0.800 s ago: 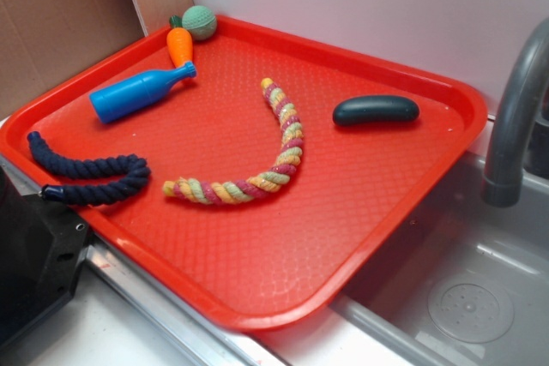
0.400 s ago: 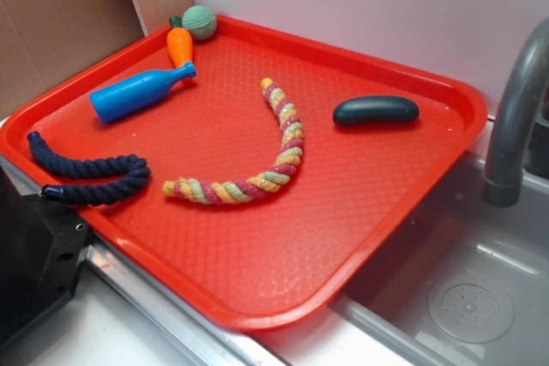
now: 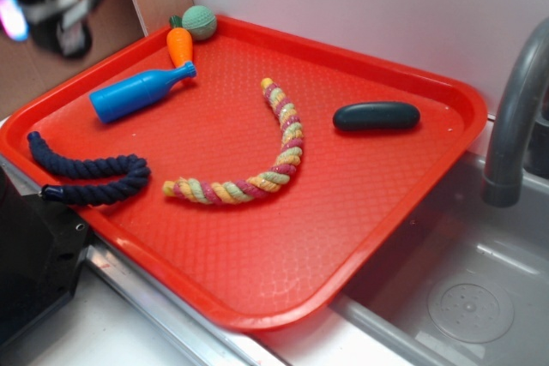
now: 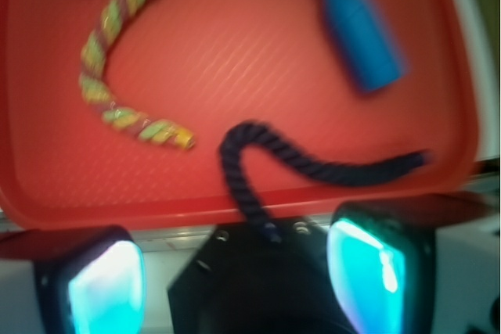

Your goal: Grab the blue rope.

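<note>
Blue rope (image 3: 90,171): we found it bent in a hairpin at the near left corner of the tray, one bound end lying over the rim; from the wrist it showed as a dark hook (image 4: 290,163) just ahead of the tool.
Tray (image 3: 360,237): the red tray was the surface carrying everything, so we judged any grasp had to come from above.
Multicoloured rope (image 3: 257,156): it curved across the middle, close to the blue rope's bend but apart from it, a likely mix-up.
Bottle (image 3: 137,92): the bright blue bottle lay behind the blue rope, well clear.
Dark oblong (image 3: 376,116): it sat far right, out of the way.
Carrot and ball (image 3: 182,36): they were tucked in the far corner.
Tool (image 4: 235,279): we held it high over the tray's near edge with its two pads (image 4: 106,291) spread wide and nothing between them, which we read as the descent already under way.
</note>
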Controlling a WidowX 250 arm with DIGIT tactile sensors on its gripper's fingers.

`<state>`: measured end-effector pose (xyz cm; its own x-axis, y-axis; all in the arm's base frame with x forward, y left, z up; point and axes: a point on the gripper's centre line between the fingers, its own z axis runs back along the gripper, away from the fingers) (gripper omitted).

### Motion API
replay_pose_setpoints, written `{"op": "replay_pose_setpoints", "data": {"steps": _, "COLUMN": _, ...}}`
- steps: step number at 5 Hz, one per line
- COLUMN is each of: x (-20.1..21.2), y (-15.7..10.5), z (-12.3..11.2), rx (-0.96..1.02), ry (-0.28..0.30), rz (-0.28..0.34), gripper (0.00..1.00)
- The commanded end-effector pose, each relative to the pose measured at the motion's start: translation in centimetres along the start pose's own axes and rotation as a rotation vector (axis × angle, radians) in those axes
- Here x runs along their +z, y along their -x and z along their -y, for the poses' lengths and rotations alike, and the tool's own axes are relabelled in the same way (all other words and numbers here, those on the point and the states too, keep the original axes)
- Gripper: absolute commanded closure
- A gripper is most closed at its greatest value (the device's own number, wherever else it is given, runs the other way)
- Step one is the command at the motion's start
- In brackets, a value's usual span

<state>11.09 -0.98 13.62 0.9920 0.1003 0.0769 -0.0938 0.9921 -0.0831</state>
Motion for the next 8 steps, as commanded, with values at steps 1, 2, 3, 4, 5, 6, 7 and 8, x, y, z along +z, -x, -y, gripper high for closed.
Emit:
{"op": "replay_pose_setpoints", "data": {"steps": 1, "x": -9.1, "y": 1.5, "z": -1.3, "rx": 0.054, "ry": 0.034, "rz": -0.024, "gripper": 0.00}}
{"op": "replay_pose_setpoints", "data": {"steps": 2, "x": -12.0, "y": 1.7, "z": -0.6, "rx": 0.001, "ry": 0.009, "rz": -0.075, "gripper": 0.00}}
{"op": "replay_pose_setpoints", "data": {"steps": 3, "x": -13.0, "y": 2.0, "z": 0.7, "rx": -0.075, "ry": 0.001, "rz": -0.089, "gripper": 0.00}}
{"op": "replay_pose_setpoints", "data": {"steps": 4, "x": -13.6, "y": 2.3, "z": 1.3, "rx": -0.105, "ry": -0.024, "rz": -0.110, "gripper": 0.00}}
{"op": "replay_pose_setpoints", "data": {"steps": 5, "x": -12.9, "y": 2.0, "z": 1.1, "rx": -0.091, "ry": -0.030, "rz": -0.107, "gripper": 1.00}}
{"op": "replay_pose_setpoints", "data": {"steps": 6, "x": -9.9, "y": 1.4, "z": 0.8, "rx": -0.141, "ry": -0.032, "rz": -0.125, "gripper": 1.00}}
{"op": "replay_pose_setpoints", "data": {"steps": 7, "x": -6.8, "y": 0.5, "z": -0.1, "rx": -0.166, "ry": -0.058, "rz": -0.095, "gripper": 1.00}}
{"op": "replay_pose_setpoints", "data": {"steps": 8, "x": -2.0, "y": -3.1, "z": 1.0, "rx": -0.172, "ry": -0.079, "rz": -0.022, "gripper": 1.00}}
